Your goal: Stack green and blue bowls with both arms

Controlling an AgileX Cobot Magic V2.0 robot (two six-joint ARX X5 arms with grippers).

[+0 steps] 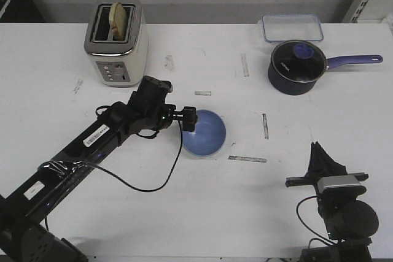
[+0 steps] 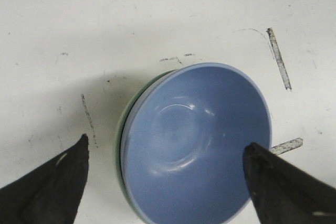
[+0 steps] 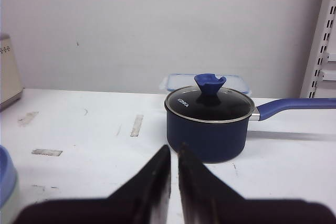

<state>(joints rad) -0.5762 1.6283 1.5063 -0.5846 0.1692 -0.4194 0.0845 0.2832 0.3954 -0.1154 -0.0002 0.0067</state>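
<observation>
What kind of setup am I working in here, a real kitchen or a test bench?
Most likely a lab test bench dressed as a kitchen: a plain white table marked with worn tape strips, holding a toaster, a lidded saucepan and a clear container, with metal shelving by a bare wall.

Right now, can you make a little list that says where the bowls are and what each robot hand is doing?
blue bowl: sits inside the green bowl
stack: on the white table, near the middle
left hand: open, fingers in the air near the bowls
right hand: closed, holding nothing, pointing at the saucepan
toaster: far left of the table
</observation>
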